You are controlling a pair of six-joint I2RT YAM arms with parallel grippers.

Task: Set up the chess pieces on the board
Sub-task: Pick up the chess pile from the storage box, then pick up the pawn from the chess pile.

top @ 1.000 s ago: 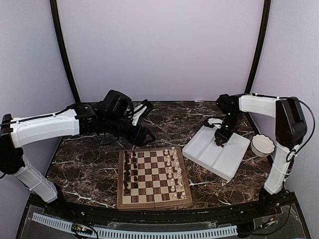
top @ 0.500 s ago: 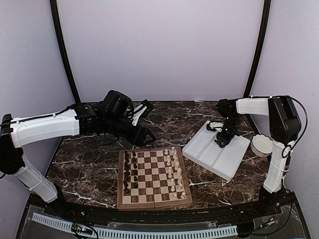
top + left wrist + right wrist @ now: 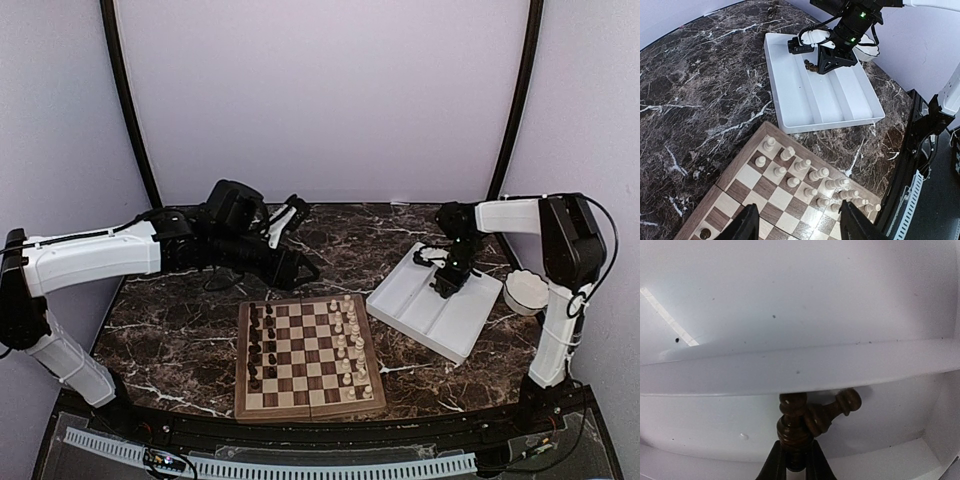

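Pick-up step: right fingers (image 3: 772, 469) are clenching dark brown turned wooden chess piece (image 3: 792, 427) in white rectangular tray (image 3: 865, 360); left fingers (image 3: 747, 225) released. Next: lifting to checked wooden board (image 3: 305, 350).

Dark chess pieces (image 3: 256, 345) line board (image 3: 310, 411) left side; 2 in tray (image 3: 440, 325).
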